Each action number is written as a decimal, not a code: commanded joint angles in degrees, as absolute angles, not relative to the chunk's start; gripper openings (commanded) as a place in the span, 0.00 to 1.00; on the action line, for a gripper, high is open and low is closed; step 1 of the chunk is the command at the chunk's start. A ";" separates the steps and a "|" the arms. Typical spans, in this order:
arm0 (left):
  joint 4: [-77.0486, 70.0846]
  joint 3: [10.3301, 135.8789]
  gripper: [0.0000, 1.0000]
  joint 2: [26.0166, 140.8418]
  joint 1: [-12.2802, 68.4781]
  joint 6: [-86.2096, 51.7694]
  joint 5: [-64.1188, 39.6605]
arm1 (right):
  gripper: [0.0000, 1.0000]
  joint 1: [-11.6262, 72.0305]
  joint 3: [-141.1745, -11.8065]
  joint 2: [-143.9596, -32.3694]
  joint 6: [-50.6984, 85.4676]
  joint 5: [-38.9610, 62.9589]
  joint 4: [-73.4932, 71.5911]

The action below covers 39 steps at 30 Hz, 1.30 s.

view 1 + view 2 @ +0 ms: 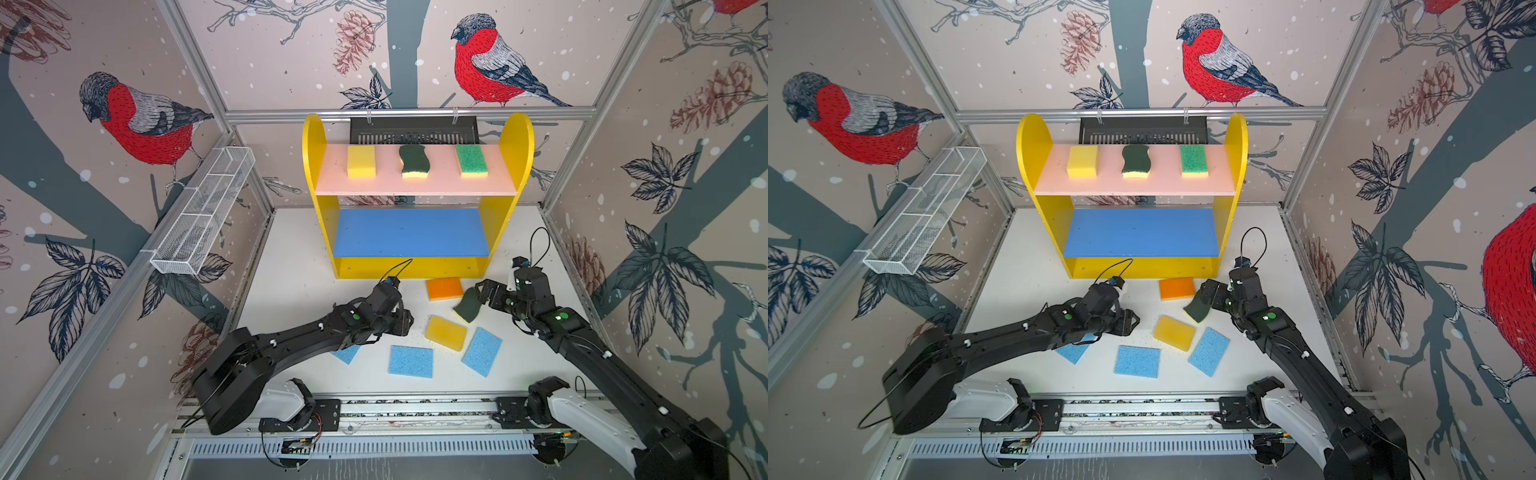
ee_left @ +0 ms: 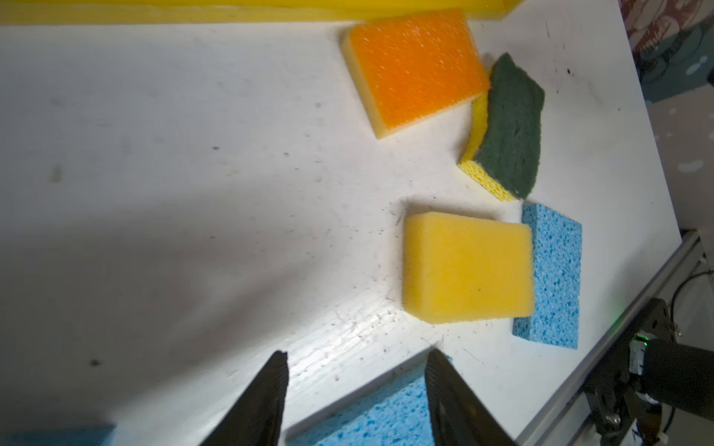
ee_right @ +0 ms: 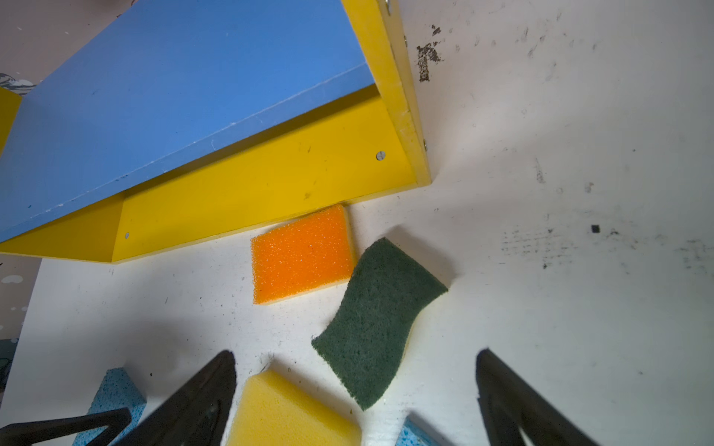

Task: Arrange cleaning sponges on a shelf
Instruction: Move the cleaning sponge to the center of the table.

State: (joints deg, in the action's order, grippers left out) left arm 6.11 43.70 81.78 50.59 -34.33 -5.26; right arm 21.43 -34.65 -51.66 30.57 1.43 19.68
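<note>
- three sponges [image 1: 414,161] in a row on the pink board of the shelf [image 1: 415,189].
- left gripper [image 2: 356,353] by a blue sponge [image 2: 378,417], fingers apart.
- right gripper [image 3: 355,352] over the dark-green sponge [image 3: 378,320], fingers wide apart.

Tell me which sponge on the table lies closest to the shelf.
The orange-topped sponge, right at the shelf's yellow bottom board. The dark-green wavy sponge, yellow block and blue sponges lie farther out.
</note>
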 commanded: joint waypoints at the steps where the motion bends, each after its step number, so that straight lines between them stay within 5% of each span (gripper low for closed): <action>1: 2.40 48.35 0.58 87.67 51.73 -32.28 -9.43 | 0.96 21.07 -33.69 -50.53 31.59 2.55 18.99; 19: 3.06 56.86 0.50 103.52 53.18 -29.58 -16.57 | 0.97 18.74 -30.41 -47.11 31.25 3.19 18.99; 26: 4.83 56.82 0.23 104.01 53.17 -30.31 -14.14 | 0.97 17.96 -30.41 -47.38 31.03 4.02 18.46; 39: 4.63 49.28 0.01 94.40 48.82 -38.77 -4.83 | 0.97 17.55 -30.41 -47.72 31.30 4.93 17.58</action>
